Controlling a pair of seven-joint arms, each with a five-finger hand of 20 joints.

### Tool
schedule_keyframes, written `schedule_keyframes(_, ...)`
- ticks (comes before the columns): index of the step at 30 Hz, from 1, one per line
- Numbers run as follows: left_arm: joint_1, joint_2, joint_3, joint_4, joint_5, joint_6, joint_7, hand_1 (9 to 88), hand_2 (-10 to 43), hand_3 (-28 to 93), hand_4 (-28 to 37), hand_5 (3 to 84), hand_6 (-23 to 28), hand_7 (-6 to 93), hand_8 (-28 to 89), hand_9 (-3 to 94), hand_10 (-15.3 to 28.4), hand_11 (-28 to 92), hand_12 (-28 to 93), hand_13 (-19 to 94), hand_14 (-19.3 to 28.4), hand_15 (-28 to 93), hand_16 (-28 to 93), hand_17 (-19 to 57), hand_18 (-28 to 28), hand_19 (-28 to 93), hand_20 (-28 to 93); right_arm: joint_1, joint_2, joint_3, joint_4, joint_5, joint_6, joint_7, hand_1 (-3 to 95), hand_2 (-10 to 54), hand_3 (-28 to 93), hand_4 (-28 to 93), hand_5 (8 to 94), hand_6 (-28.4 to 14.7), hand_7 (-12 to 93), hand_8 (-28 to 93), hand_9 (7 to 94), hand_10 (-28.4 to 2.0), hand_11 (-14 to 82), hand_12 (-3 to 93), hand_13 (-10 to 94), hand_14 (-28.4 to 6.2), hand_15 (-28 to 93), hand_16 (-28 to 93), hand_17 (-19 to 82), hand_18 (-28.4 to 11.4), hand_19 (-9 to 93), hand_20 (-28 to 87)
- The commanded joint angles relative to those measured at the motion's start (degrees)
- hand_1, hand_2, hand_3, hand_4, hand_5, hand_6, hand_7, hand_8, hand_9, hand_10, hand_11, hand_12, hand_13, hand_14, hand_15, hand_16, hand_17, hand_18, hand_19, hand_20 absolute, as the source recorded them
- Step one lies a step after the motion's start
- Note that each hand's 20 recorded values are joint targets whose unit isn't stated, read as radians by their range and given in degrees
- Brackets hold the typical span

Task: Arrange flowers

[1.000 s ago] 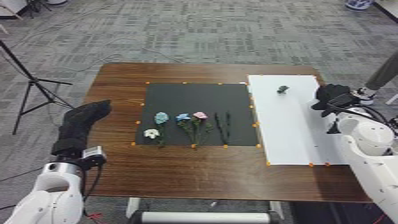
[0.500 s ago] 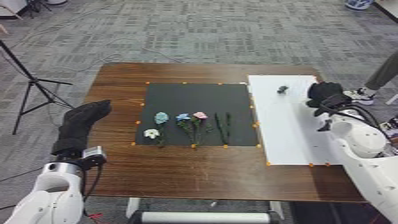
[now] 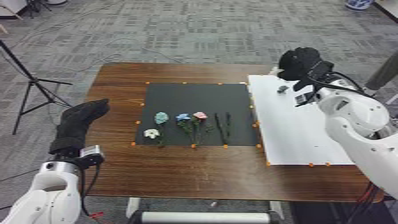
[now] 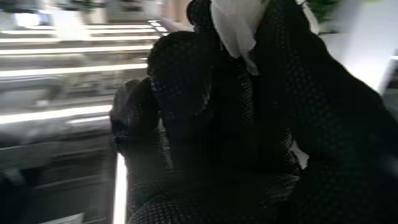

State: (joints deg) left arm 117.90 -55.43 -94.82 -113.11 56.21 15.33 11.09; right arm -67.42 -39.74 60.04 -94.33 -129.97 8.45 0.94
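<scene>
While my left hand (image 3: 82,114) lies off the left edge of the brown wooden table (image 3: 173,175), its black-gloved fingers bent and pointing mostly to the right, my right hand (image 3: 302,62) is at the far right, by the far edge of the white rectangular sheet (image 3: 298,132). In the right wrist view I see a pale patch against the black glove, but I can't tell whether it is something I hold or part of the room behind, nor whether that hand is open or closed. The flowers lie on the dark grey mat (image 3: 195,95) in the middle of the table, toward its near end, heads to the far side and stems to the near side where I can make them out. From left to right, I have a white flower (image 3: 151,133), a pale teal flower (image 3: 162,117) a bit farther off, a light blue flower (image 3: 183,117) and a pink flower (image 3: 200,115), these last two just beside each other. Right of them are two slim dark green stems (image 3: 228,127), side by side. Near the far end of the white sheet sits a small dark object (image 3: 282,89), too small for me to name.
</scene>
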Motion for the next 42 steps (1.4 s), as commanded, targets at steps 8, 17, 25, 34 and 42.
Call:
schedule_keyframes(8,-0.9,-0.18,0.86,0.14,0.02,-0.37,-0.29,26.9,4.1,68,-24.0,56.1,-1.3,17.0,-9,52.1,14.1,20,10,38,16.6,18,-3,4.2,9.8,5,15,7.5,-11.8,-14.0,2.6,-5.0,-4.4,-6.8,59.2,-9.5,62,-24,78.2,4.6,28,-3,88.9,-8.0,3.7,29.4,74,-8.8,58,36,37,-21.5,79,57)
schedule_keyframes(17,-0.4,-0.43,0.66,-0.05,-0.08,-0.31,0.02,26.9,4.0,68,-24.0,56.1,-1.3,17.0,-9,52.1,14.1,20,10,38,16.6,18,-3,4.2,9.7,5,15,7.3,-13.8,-15.7,6.0,-7.5,-5.7,-7.2,59.1,-9.5,62,-24,77.8,4.7,28,-3,88.2,-7.9,3.5,28.9,74,-8.7,57,36,37,-21.5,78,57)
schedule_keyframes(25,-0.7,-0.68,0.97,0.07,0.03,-0.55,0.04,26.9,4.0,68,-24.0,56.1,-1.4,17.0,-9,52.1,14.0,20,10,38,16.6,18,-3,4.2,9.7,5,15,5.6,-17.4,-12.9,9.9,-10.3,-7.9,-8.4,59.1,-9.5,62,-24,77.7,4.7,29,-3,88.0,-7.8,3.4,28.7,74,-8.7,57,36,37,-21.4,78,57)
schedule_keyframes(34,-0.7,-0.74,1.03,0.12,0.04,-0.77,0.04,27.0,4.0,68,-24.1,56.1,-1.4,17.0,-9,52.0,14.0,20,10,38,16.6,18,-3,4.2,9.7,5,15,4.6,-19.4,-11.3,12.7,-12.5,-9.2,-9.2,58.8,-9.5,62,-25,77.0,4.9,29,-3,87.5,-7.6,3.4,28.6,74,-8.7,58,36,37,-21.4,78,57)
schedule_keyframes(42,-0.6,-0.78,1.03,0.12,0.03,-1.01,-0.03,26.8,4.0,68,-23.9,56.1,-1.3,16.9,-9,52.0,14.0,20,10,38,16.6,18,-3,4.2,9.7,5,15,4.7,-18.7,-10.9,11.8,-11.2,-10.4,-8.4,56.0,-9.5,64,-23,73.5,4.0,30,-3,83.8,-8.2,5.5,27.4,72,-8.7,59,37,36,-21.4,78,58)
